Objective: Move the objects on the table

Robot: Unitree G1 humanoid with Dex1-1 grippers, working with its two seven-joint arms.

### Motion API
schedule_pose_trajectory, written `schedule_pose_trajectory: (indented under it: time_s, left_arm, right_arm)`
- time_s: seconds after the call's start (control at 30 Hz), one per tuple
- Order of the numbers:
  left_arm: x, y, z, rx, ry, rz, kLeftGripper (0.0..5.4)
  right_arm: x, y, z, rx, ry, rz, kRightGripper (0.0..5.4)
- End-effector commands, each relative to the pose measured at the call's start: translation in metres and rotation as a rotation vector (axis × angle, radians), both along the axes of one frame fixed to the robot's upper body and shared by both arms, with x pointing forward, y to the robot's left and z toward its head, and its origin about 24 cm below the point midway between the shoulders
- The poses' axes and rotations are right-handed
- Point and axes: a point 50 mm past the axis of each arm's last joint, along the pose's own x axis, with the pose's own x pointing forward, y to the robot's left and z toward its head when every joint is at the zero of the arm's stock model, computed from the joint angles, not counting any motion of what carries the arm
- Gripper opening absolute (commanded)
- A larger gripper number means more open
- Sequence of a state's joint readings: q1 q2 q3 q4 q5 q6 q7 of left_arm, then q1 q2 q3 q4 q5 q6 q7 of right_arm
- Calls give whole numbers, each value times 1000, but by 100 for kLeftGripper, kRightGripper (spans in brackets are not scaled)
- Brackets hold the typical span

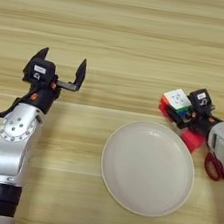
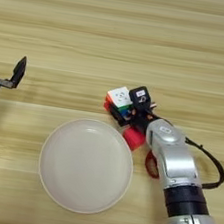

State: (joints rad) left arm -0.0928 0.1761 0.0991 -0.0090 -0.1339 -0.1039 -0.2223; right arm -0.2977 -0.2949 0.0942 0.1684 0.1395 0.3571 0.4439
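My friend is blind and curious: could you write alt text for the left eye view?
The right end effector is closing on a multicoloured puzzle cube beside a small red cube, just past a round beige plate on a wooden table. The left end effector hovers open at the left.

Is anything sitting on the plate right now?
No, the beige plate is bare; the puzzle cube and red cube sit beside it.

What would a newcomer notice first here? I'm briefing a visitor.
The round beige plate lies at the near middle of the table. At its far right rim the right gripper is closing on the puzzle cube, with the red cube beside it. The left gripper hovers open, far left.
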Motion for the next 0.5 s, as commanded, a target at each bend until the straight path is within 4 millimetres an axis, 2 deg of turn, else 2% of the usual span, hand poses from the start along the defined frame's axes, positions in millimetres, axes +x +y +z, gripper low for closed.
schedule_pose_trajectory:
  time_s: [0.03,0.1,0.5]
  left_arm:
    - [-2,-1,0,4,-3,-10,540]
    - [-2,-2,0,3,-3,-11,540]
    - [-1,-2,0,1,-4,-12,540]
  right_arm:
    - [1,2,-2,-12,11,3,356]
    - [0,2,-1,-11,5,3,332]
    - [-2,4,9,-4,-38,13,331]
